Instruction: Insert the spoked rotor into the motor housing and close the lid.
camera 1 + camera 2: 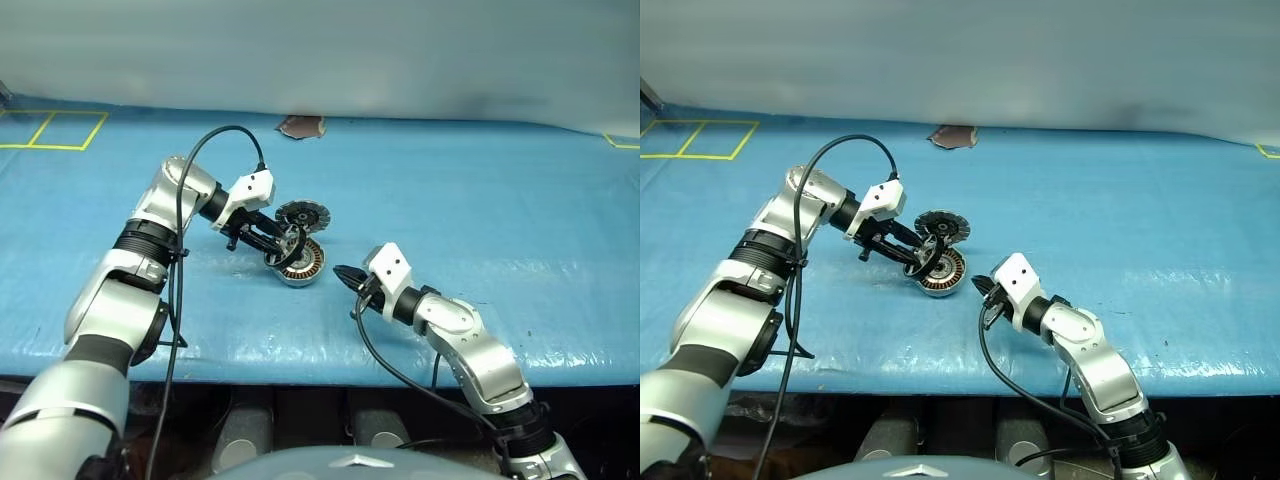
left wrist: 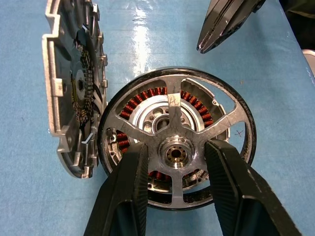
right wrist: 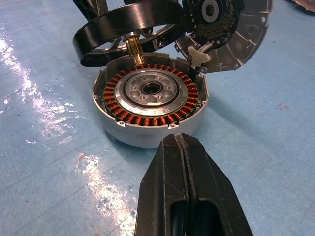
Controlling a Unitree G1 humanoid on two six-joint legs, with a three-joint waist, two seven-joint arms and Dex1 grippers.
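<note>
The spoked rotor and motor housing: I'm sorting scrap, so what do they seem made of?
The spoked rotor: apparently bare silver metal with a brushed, scuffed sheen; its dark outer rim's material is unclear. The motor housing: matte light-grey metal shell, perhaps cast aluminium, ringed inside by copper-brown wire windings.

No readable text, label, brand or number is showing on anything here; only a small faint red cross mark is sitting on the blue counter.
</note>
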